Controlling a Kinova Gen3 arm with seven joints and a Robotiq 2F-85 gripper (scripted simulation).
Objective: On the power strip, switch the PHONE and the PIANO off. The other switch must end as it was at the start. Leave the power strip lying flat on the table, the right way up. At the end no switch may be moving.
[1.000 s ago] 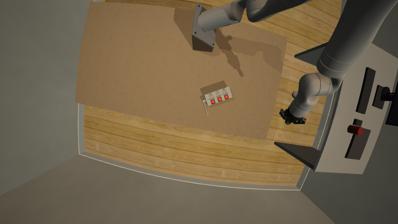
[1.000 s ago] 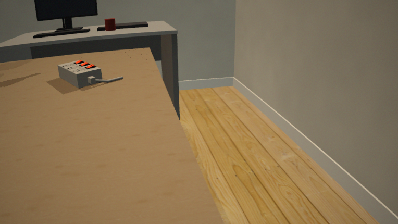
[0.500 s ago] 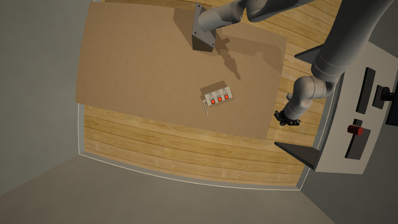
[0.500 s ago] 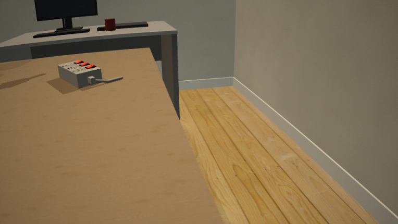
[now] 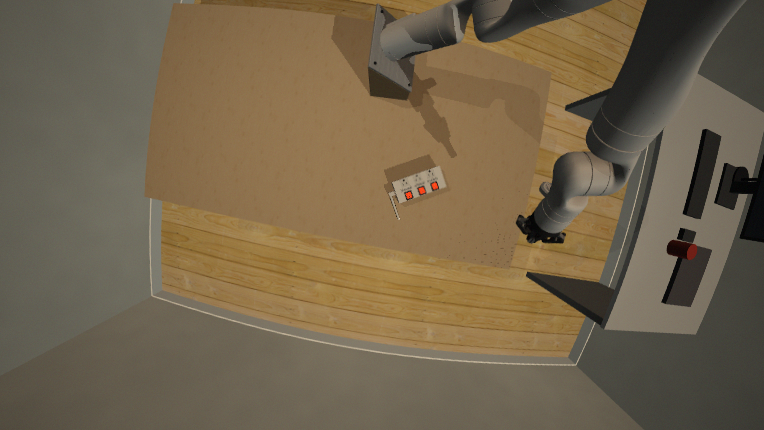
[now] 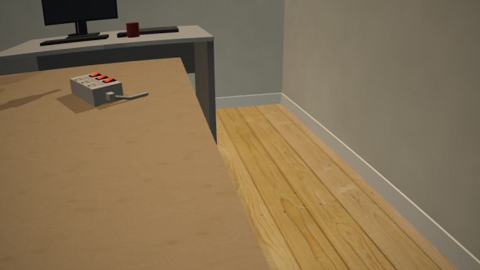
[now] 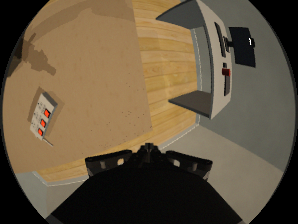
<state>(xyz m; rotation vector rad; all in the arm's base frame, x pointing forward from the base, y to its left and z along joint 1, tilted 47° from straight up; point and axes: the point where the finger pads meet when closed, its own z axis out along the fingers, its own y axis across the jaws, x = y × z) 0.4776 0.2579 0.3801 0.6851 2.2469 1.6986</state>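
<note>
A grey power strip (image 5: pixel 418 187) lies flat on the brown table, right way up, with three red lit switches in a row and a short cord stub at one end. It also shows in the exterior view (image 6: pixel 95 86) and at the left of the wrist view (image 7: pixel 43 116). The labels are too small to read. My gripper (image 5: pixel 538 230) hangs off the table's right edge, well away from the strip, fingers shut and empty. In the wrist view the shut fingers (image 7: pixel 148 156) show at the bottom centre.
The arm's base mount (image 5: pixel 391 58) stands at the table's far side. A grey desk (image 5: pixel 678 213) with a monitor, keyboard and red cup (image 5: pixel 681 249) stands close beside the gripper. Wooden floor lies beyond the table edge.
</note>
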